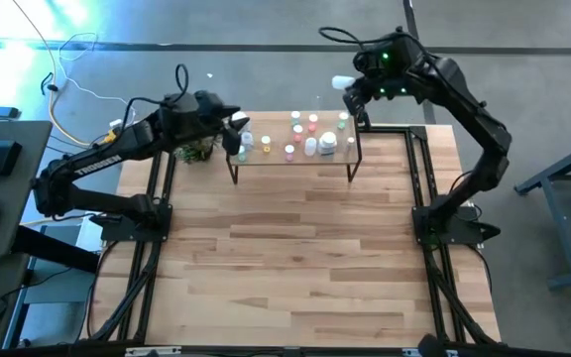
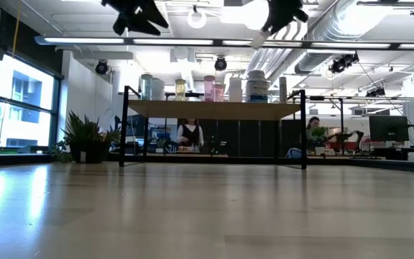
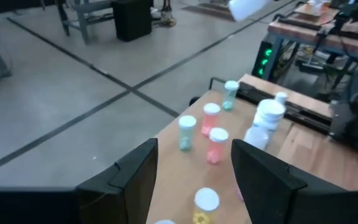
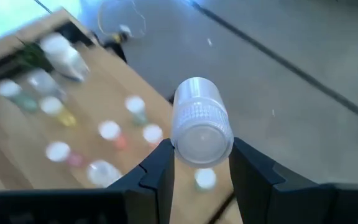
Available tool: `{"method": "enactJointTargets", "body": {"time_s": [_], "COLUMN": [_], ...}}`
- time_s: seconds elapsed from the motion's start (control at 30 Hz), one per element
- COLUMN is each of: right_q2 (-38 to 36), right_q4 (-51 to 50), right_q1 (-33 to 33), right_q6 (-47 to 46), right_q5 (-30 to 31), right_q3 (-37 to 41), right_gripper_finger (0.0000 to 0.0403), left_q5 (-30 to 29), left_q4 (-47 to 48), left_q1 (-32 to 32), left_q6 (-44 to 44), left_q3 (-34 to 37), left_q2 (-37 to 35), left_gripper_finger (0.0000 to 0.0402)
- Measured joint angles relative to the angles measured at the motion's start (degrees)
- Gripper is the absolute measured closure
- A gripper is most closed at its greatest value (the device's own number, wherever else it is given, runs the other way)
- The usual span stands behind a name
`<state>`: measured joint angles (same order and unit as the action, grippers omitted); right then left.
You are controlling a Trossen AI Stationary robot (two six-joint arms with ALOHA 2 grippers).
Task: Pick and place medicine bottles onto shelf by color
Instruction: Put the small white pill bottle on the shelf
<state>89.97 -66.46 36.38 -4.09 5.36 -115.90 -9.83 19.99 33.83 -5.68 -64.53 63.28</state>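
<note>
Two grippers hung above the shelf (image 1: 295, 157). The right gripper (image 4: 199, 163) was clamped on a white bottle (image 4: 201, 122) over the shelf's right end, with the other medicine bottles (image 1: 310, 139) standing below it. The left gripper (image 3: 194, 177) hovered with fingers apart, empty, over the left end, bottles just ahead.

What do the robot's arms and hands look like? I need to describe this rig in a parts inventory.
Both arms are dark, nearly black, built of jointed tubular segments. The left arm carries white lettering along its forearm. The right arm shows small green lights near its wrist. The left hand and right hand each end in two broad, flat, dark fingers with angled edges.
</note>
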Motion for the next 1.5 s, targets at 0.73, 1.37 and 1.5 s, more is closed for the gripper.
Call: {"method": "enactJointTargets", "body": {"time_s": [0.73,1.37,1.5], "right_q2": [4.9,11.8,13.6], "right_q4": [0.4,20.0,22.2], "right_q1": [-4.7,-9.1,-7.1], "right_q6": [-11.1,-13.9,-13.5], "right_q5": [-7.6,-13.0,-13.0], "right_q3": [0.0,-1.1,-5.2], "right_gripper_finger": [0.029,0.029,0.029], "left_q5": [6.2,20.4,19.6], "left_q4": [-5.1,-11.3,-5.5], "left_q1": [2.6,11.9,14.3], "left_q6": [9.7,18.3,16.9], "left_q3": [0.0,-6.4,-9.2], "left_q2": [7.7,7.8,7.8], "left_gripper_finger": [0.0206,0.0206,0.0206]}}
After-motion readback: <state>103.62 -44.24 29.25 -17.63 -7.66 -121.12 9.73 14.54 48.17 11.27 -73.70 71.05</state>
